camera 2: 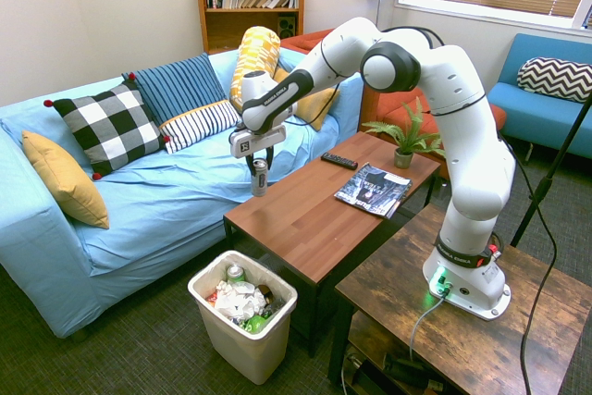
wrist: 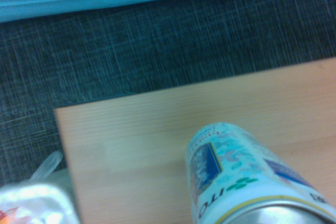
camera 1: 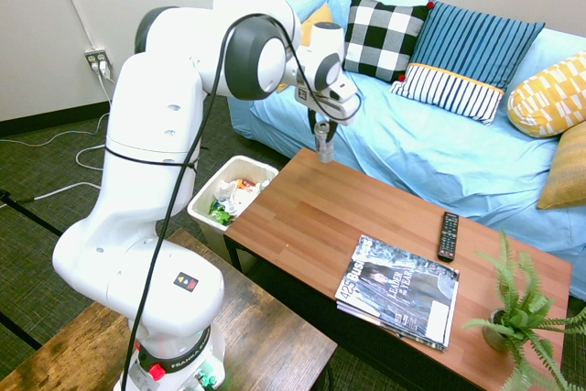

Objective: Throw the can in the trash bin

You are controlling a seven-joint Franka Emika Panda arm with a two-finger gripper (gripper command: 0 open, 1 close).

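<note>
In the first exterior view, I have the gripper (camera 1: pixel 324 125) at upper centre of the frame, its two fingers clamped on the can (camera 1: pixel 324 146). The second exterior view shows the can upright between the fingers, just left of centre in the frame, near the end of the table (camera 2: pixel 310 201). The wrist view shows the can at lower right of the frame; its printed side carries a blue label and a green leaf mark, and its metal end is at the bottom edge. The bin (camera 2: pixel 248 351) stands on the floor at bottom centre-left of the second exterior view, beside the table and apart from the can. It contains white crumpled material, a can and green scraps. The magazines (camera 1: pixel 400 290) lie on the table at lower right of the first exterior view, with the remote (camera 1: pixel 448 236) beside them and the plant (camera 1: pixel 515 318) at the lower right edge. The sofa (camera 1: pixel 385 139) occupies the upper right.
</note>
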